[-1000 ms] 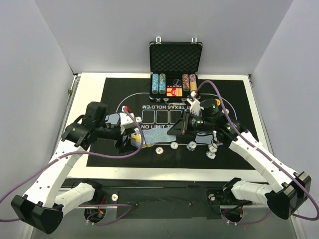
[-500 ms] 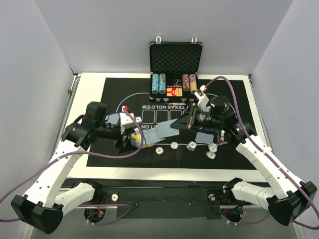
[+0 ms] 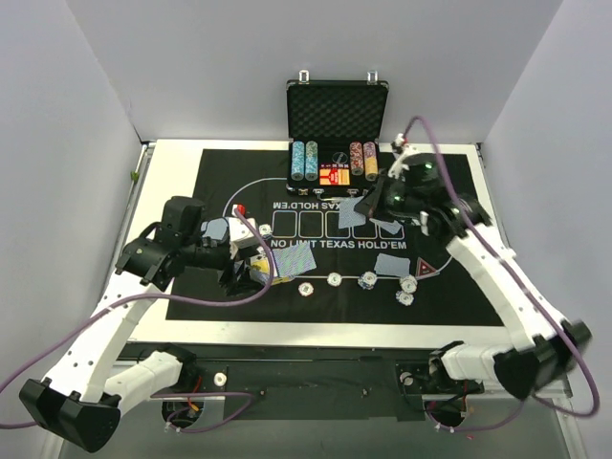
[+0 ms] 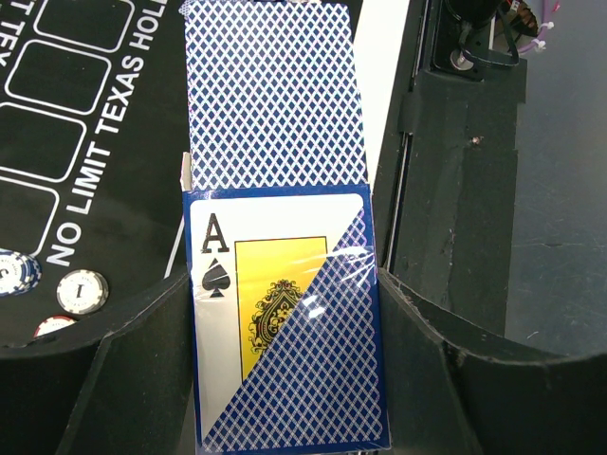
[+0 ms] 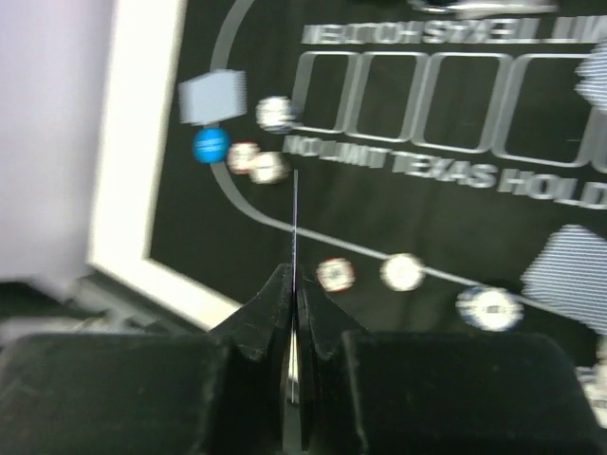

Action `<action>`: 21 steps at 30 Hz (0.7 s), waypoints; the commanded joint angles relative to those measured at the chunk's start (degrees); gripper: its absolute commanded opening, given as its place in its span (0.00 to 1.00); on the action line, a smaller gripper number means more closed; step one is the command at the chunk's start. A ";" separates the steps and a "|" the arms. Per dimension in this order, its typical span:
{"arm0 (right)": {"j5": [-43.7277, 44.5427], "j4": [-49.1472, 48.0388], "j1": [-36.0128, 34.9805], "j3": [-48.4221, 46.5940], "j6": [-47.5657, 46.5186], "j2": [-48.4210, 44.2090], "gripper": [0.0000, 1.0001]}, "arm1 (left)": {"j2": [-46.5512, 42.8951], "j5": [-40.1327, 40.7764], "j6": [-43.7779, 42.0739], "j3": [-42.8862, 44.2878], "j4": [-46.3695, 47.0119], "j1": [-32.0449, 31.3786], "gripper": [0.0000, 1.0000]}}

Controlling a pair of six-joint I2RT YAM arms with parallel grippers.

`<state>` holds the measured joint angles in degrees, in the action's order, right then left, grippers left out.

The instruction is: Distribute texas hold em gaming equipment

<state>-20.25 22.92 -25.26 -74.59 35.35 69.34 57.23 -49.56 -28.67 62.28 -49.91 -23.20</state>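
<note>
My left gripper (image 3: 251,269) is shut on a deck of playing cards (image 4: 285,322) in an ace-of-spades wrapper, with blue-backed cards (image 4: 273,95) sticking out of its far end. It hovers over the left side of the black mat (image 3: 210,172). My right gripper (image 3: 376,203) is shut on one blue-backed card (image 3: 355,214), seen edge-on (image 5: 295,218) in the right wrist view, above the mat in front of the case. Single cards lie on the mat at the left (image 3: 218,229) and right (image 3: 390,265). Several chips (image 3: 334,279) sit along the mat's near arc.
The open black case (image 3: 337,105) stands at the back of the table with rows of chips (image 3: 304,161) in it. A blue button disc (image 5: 211,146) lies by chips at the mat's left end. The white table border (image 3: 172,163) surrounds the mat.
My right gripper has carried the card from the middle of the mat near the deck toward the back, in front of the case. The left arm has stayed still with the deck.
</note>
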 commanded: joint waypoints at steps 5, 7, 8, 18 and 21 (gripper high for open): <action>40.35 12.23 -10.24 -17.65 -21.79 25.98 0.00 | -2.12 -2.29 0.10 1.53 0.61 -0.09 0.00; 45.72 12.85 -11.83 -23.11 -24.52 31.52 0.00 | -2.47 -2.30 0.28 1.35 0.69 -0.18 0.00; 47.30 12.51 -12.10 -24.54 -25.24 33.21 0.00 | -2.74 -2.29 0.28 1.18 0.69 -0.26 0.00; 48.89 8.37 -15.34 -37.46 -29.54 51.41 0.00 | -3.44 -2.21 0.37 1.35 -0.01 -0.44 0.01; 51.27 8.55 -17.54 -40.37 -32.36 55.97 0.00 | -3.62 -2.29 0.19 1.26 -0.45 -0.53 0.00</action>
<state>25.23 31.20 -39.31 -110.39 8.14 121.67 54.94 -49.56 -28.67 62.28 -50.61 -23.53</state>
